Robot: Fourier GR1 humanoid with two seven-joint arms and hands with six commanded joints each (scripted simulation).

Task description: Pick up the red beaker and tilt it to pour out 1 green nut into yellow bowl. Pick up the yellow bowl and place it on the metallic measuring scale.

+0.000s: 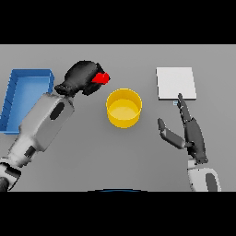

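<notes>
Beaker, bright red, shows only as a small patch past the dark fingers of the left robot hand, which is curled round it just up and left of the bowl. That bowl is yellow, round, upright and open, standing on bare grey worktop. The pale square scale lies to its right. The right robot hand hovers near the scale's front edge, fingers straight, thumb spread. A blue tray sits at far left.

My left hand grips the red beaker just left of the open yellow bowl; pale scale sits right
</notes>
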